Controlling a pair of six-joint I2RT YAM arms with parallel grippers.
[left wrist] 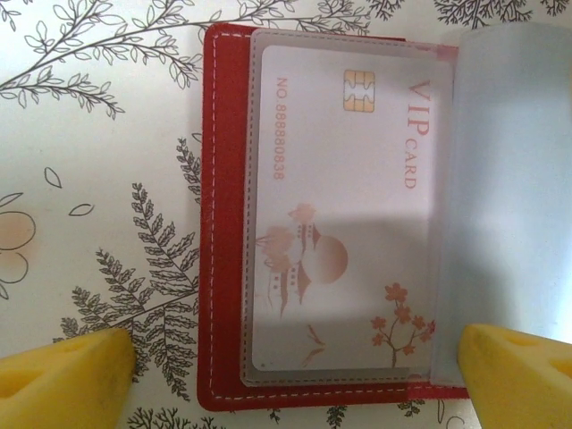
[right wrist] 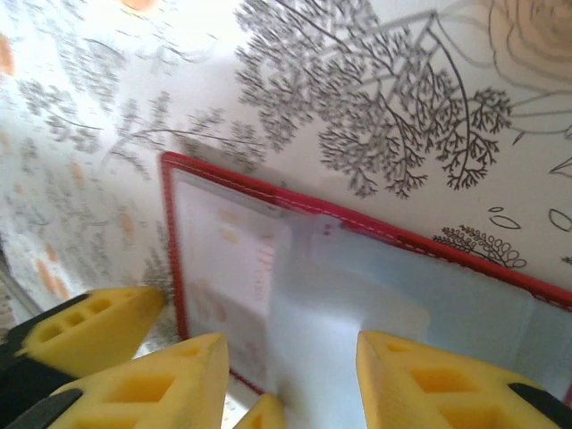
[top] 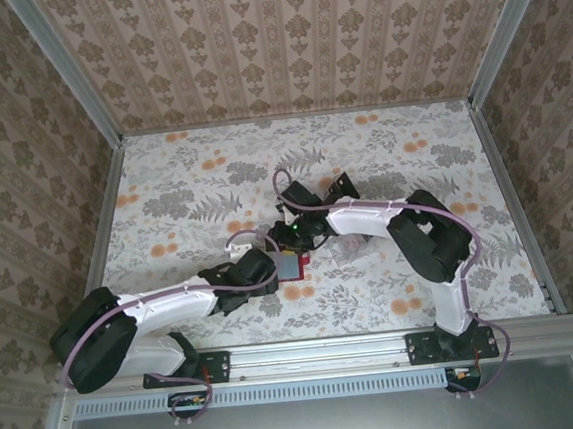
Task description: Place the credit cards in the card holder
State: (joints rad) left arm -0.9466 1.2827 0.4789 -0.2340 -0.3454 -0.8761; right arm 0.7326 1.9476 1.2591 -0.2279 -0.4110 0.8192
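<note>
Left tool (left wrist: 295, 380), right tool (right wrist: 299, 384), both spread, over card holder (left wrist: 223, 223)

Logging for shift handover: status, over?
Left gripper open over the opened card holder. Right gripper open at its clear sleeve. Pale VIP card sleeved. No obstruction seen.

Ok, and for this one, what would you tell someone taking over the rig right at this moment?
Left gripper: wide open, one finger on each side of the open red wallet, holding nothing.
Right gripper: partly open, its fingers on either side of a loose clear sleeve page; no firm grip visible.
The wallet lies open on the table. One pale VIP card sits inside a clear sleeve.
Done: that card is in.
Left: let the page settle, check for further cards, then back both arms off.
</note>
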